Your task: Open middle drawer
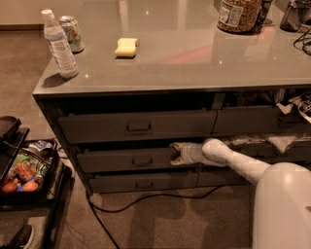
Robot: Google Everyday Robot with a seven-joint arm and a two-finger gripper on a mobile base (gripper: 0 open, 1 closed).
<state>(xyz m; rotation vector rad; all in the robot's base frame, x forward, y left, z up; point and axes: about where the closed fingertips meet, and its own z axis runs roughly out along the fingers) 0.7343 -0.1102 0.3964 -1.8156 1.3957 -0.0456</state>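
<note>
Jaws are standing spread, one finger above and one below, at the right end of the middle drawer (126,159); whether they are pressing on the front cannot be told. The gripper (175,153) is sitting low against the cabinet face, just right of that drawer's small loop handle (142,160) and apart from it. The white arm (233,163) is reaching in from the right, rising out of the robot's pale body (282,209) at the lower right corner.

The middle drawer is lying between the taller top drawer (138,126) and the slim bottom drawer (143,183), with a dark gap showing along its upper edge. Its front is sitting close to the line of its neighbours.

On the grey counter (194,53) a water bottle (59,44) is standing upright near the left corner, with a can (72,33) just behind it. A yellow sponge (126,47) is lying to their right, well apart from a big jar (237,14) at the far edge. A black cable (146,197) is trailing over the floor below the drawers. A dark cart (53,189) holding packets of food is standing at the left.
</note>
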